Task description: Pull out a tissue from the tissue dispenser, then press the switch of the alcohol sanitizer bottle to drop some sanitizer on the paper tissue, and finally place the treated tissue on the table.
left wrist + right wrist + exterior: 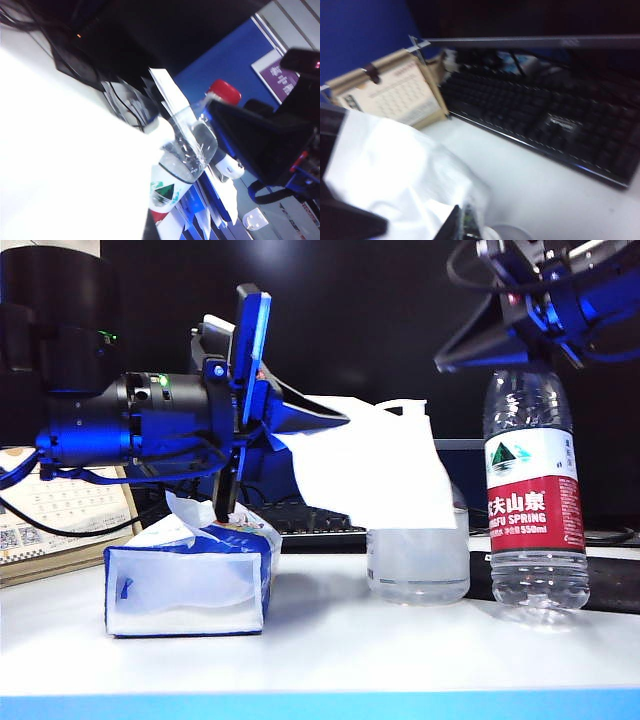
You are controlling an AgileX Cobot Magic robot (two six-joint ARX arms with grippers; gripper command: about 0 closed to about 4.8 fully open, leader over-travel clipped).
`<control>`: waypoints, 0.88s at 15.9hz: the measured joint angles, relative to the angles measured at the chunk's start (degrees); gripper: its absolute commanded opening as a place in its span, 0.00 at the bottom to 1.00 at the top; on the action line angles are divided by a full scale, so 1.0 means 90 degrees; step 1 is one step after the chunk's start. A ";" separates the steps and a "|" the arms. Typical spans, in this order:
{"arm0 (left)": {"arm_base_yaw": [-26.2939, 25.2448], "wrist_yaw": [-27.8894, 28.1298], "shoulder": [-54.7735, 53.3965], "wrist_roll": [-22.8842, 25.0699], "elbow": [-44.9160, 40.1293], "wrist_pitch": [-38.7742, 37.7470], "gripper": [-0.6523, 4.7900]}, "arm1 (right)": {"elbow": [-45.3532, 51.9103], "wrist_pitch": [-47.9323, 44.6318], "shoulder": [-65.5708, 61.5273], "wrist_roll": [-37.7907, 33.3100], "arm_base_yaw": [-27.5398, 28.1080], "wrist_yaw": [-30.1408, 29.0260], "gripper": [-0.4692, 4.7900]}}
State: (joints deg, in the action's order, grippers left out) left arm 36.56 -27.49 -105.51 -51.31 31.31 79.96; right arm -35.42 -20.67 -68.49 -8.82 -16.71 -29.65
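My left gripper (343,421) is shut on a corner of the white tissue (372,468), which hangs in the air and drapes in front of the clear alcohol sanitizer bottle (417,565). The switch is hidden behind the sheet. The blue-and-white tissue dispenser (190,575) lies on the white table (400,660) under the left arm, with paper sticking out of its top. My right gripper (447,362) is shut and empty, up high to the right of the tissue. In the right wrist view its dark tip (457,226) sits beside the tissue (395,170). The tissue (65,150) whites out much of the left wrist view.
A tall water bottle (535,500) with a red-and-white label stands right of the sanitizer. A black keyboard (545,125) and monitor edge (530,42) lie behind, with a desk calendar (395,95) at the back left. The table's blue rim (320,706) runs along the front.
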 measured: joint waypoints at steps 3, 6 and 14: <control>0.0007 -0.0017 0.0000 0.0000 0.0000 0.0002 0.11 | -0.0002 -0.0051 -0.0002 -0.0141 -0.0095 -0.0095 0.08; 0.0007 -0.0036 0.0000 0.0000 0.0000 0.0002 0.11 | -0.0002 -0.0066 -0.0073 -0.0160 -0.0255 -0.0114 0.08; 0.0010 -0.0097 0.0000 -0.0002 0.0000 0.0002 0.11 | -0.0002 -0.0340 -0.0474 -0.0158 -0.0459 0.0175 0.08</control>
State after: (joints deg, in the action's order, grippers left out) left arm 36.64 -28.36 -105.51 -51.33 31.31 79.99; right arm -35.44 -23.73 -72.75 -10.24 -20.84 -28.08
